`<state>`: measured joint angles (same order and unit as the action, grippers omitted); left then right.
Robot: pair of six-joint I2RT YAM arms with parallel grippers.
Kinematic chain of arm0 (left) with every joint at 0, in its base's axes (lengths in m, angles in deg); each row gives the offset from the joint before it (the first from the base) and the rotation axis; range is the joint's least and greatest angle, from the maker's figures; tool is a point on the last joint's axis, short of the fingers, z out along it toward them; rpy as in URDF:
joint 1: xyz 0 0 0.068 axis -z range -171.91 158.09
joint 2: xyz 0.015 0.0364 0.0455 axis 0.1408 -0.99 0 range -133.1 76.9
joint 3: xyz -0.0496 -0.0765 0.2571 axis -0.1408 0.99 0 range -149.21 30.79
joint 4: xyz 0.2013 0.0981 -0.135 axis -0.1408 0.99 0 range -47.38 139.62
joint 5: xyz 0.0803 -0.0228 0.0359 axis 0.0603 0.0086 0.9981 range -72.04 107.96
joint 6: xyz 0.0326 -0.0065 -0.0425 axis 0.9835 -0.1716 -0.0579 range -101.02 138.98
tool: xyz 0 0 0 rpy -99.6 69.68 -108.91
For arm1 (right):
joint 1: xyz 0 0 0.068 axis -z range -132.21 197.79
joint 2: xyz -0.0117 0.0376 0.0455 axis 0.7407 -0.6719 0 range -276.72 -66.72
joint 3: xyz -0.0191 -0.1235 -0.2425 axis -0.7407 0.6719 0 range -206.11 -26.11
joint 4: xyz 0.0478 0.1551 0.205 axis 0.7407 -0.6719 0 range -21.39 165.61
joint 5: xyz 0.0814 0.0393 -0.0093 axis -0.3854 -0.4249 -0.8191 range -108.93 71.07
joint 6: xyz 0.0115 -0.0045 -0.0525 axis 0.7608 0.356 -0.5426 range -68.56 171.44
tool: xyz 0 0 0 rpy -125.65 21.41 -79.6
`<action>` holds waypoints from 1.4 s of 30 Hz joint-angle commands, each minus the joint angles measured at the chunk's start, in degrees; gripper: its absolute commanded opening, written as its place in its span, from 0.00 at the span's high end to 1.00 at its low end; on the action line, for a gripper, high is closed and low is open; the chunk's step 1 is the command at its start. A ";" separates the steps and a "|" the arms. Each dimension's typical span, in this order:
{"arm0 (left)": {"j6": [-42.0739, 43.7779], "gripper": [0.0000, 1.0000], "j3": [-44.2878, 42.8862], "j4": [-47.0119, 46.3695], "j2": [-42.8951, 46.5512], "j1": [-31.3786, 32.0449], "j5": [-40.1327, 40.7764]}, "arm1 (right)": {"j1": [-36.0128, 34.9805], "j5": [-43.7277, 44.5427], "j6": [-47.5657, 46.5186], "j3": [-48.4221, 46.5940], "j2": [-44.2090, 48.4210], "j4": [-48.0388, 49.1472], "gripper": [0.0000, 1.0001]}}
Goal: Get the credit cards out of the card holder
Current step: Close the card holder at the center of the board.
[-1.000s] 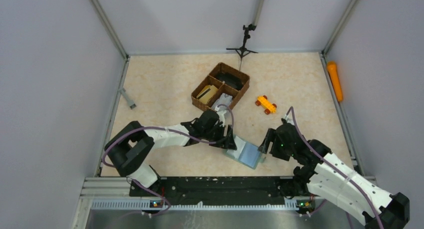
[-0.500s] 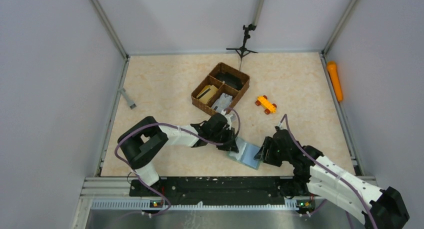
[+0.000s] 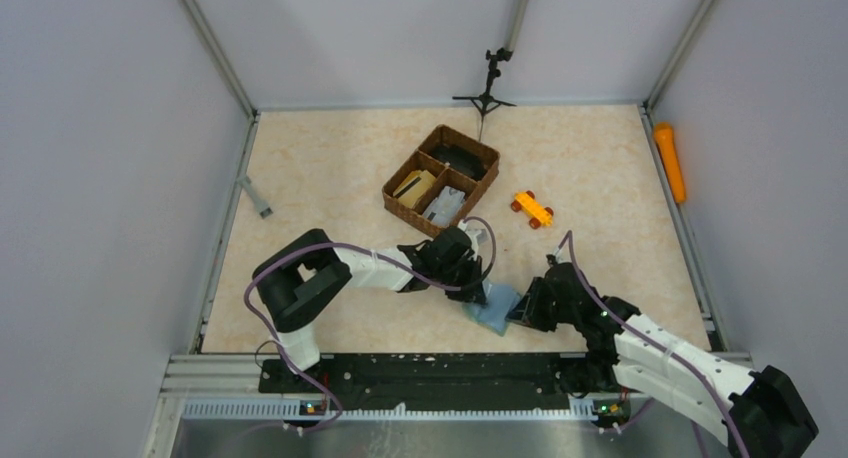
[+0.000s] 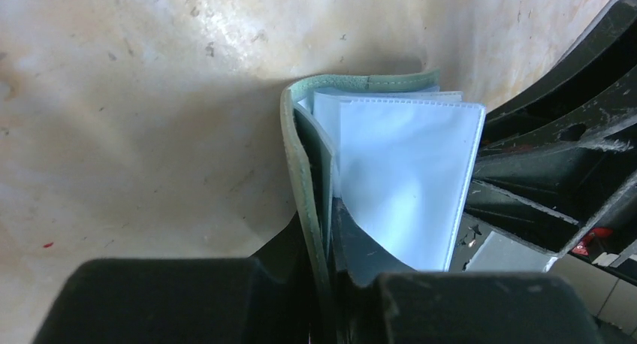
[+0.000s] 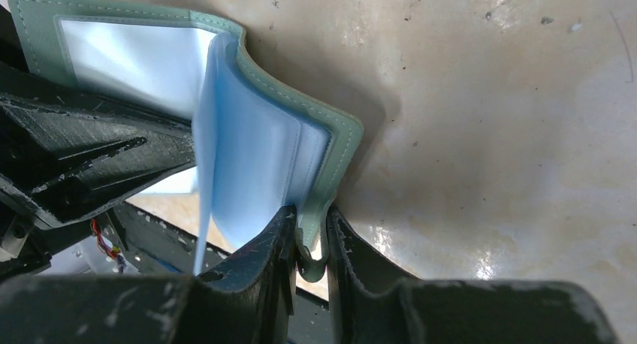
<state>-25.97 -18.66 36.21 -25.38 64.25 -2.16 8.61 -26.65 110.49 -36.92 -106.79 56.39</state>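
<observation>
The card holder (image 3: 497, 306) is grey-green with pale blue plastic sleeves and hangs part-open between my two grippers near the table's front edge. My left gripper (image 3: 479, 288) is shut on one cover: in the left wrist view its jaws (image 4: 327, 246) pinch the green edge (image 4: 304, 171), with the sleeves (image 4: 406, 179) fanning out to the right. My right gripper (image 3: 522, 308) is shut on the opposite cover, whose curled green edge (image 5: 330, 171) sits between its jaws (image 5: 309, 242). The credit cards are hidden; I see only sleeves (image 5: 255, 171).
A brown wicker tray (image 3: 400, 200) stands behind the left arm, holding a yellow block (image 3: 415, 186) and pale flat items. An orange toy block (image 3: 532, 209) lies to its right. An orange cylinder (image 3: 669, 160) lies by the right wall, with a small tripod (image 3: 487, 88) at the back.
Both grippers have closed on the holder's opposite covers. The holder, lying flat and open a second ago, is now folded up between them. The two arms have moved closer together.
</observation>
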 commanded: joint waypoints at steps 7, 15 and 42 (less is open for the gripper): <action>1.57 0.96 -4.23 4.29 -1.52 3.04 3.79 | 0.33 0.29 -2.06 -5.84 -0.63 3.00 0.82; 1.56 0.51 -1.48 6.15 4.53 -1.71 0.72 | 0.33 3.95 -7.34 -16.21 1.36 -11.46 0.78; -1.65 0.41 18.46 7.86 24.93 -1.47 6.79 | 0.12 -8.26 -8.80 -20.29 -26.10 17.17 0.13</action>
<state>-28.48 -2.10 41.98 -4.59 62.40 2.76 8.61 -33.45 101.55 -53.69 -129.44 67.60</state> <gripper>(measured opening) 0.587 0.869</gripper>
